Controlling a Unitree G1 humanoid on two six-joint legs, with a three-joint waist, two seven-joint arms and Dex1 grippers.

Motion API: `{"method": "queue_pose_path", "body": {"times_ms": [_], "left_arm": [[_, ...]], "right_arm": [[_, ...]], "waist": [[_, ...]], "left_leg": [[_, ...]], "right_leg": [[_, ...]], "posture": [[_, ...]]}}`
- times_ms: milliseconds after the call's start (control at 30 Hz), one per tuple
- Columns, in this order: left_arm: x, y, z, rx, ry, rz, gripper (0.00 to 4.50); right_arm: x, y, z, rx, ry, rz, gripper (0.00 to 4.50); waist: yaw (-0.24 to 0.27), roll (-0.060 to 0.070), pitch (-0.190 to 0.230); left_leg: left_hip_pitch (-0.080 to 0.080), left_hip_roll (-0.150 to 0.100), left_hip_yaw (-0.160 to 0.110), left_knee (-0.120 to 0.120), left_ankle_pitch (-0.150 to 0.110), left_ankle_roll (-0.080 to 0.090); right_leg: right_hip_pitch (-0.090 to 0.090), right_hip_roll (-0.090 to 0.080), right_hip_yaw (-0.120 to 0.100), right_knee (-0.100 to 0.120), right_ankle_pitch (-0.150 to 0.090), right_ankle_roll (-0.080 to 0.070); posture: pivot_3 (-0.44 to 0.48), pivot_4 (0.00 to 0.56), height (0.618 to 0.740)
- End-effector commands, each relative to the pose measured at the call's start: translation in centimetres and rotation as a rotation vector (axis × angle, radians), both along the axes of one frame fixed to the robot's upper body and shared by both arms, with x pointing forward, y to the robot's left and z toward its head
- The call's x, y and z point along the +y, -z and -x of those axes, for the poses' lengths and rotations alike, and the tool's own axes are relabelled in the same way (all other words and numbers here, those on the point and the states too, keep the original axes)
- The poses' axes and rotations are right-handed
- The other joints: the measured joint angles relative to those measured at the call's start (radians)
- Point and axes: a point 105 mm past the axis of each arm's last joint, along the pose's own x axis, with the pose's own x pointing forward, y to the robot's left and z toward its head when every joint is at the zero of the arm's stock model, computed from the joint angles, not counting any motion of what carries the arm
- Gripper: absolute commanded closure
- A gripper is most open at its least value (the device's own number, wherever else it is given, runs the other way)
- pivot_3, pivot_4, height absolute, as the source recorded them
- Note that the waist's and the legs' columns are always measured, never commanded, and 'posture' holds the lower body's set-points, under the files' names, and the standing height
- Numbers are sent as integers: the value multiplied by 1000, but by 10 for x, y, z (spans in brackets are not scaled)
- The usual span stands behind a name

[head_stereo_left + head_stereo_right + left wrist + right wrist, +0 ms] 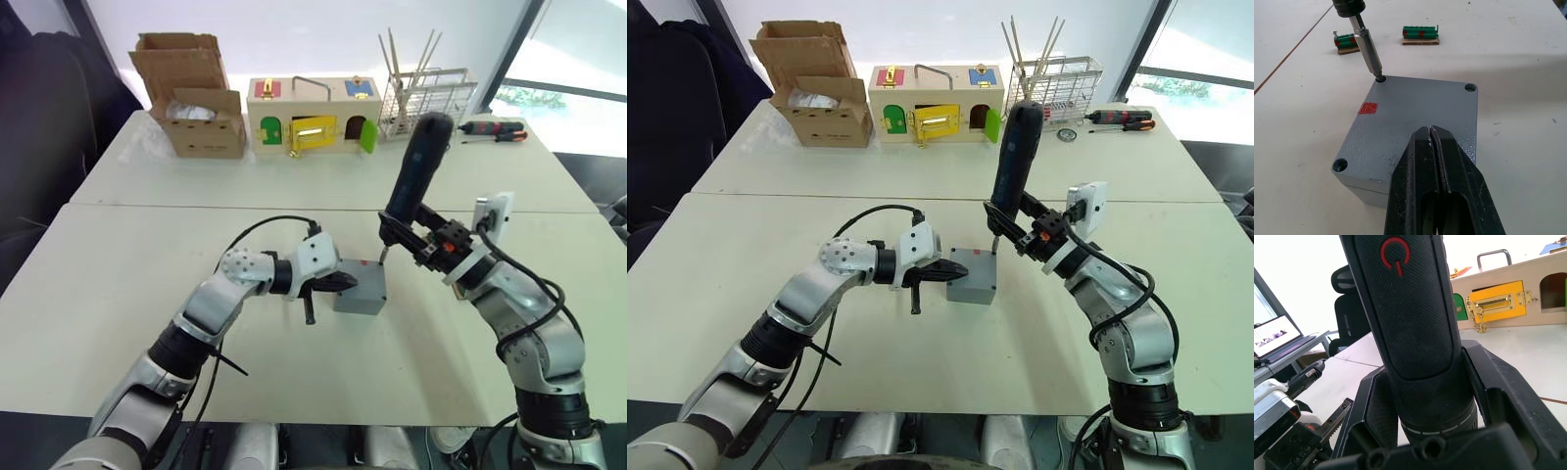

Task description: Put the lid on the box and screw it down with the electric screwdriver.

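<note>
Sitting on the box (1376,188) mid-table, the lid (1415,117) takes the screwdriver (416,166) bit in its far corner hole (screwing seems underway), the right gripper (431,245) clamped on the tool, the left gripper (1436,147), fingers together, pressing the lid; next, steady downward drive.

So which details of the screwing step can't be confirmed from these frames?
- Screw under the electric screwdriver bit: in the left wrist view the bit tip fills that corner hole of the lid.
- Lid's fourth corner: covered by the left tool, which is shut.
- Other corner holes: too small to tell if they hold screws.
- Box near side: cut off behind the left tool.
</note>
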Motion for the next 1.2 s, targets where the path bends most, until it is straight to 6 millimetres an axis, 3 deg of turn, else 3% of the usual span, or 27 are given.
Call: {"method": "queue_pose_path", "body": {"times_ms": [33,467,1200], "left_arm": [[6,17,1,32,-18,-63,4500],[6,17,2,31,-11,-66,4500],[5,18,2,31,-11,-67,4500]], "right_arm": [[1,44,1,166,-2,23,2741],[3,58,7,179,-1,28,2741],[3,62,5,183,9,33,2741]], "waist": [[0,0,-1],[0,-2,-7],[-1,-2,-14]], "left_leg": [[0,0,0,0,0,0],[0,0,-1,0,-1,0],[1,0,-1,-2,-1,0]], "right_leg": [[0,0,0,0,0,0],[0,-1,0,-1,-1,-1],[0,-2,-1,-1,-4,-7]], "posture": [[0,150,728],[0,150,728],[0,150,728]]}}
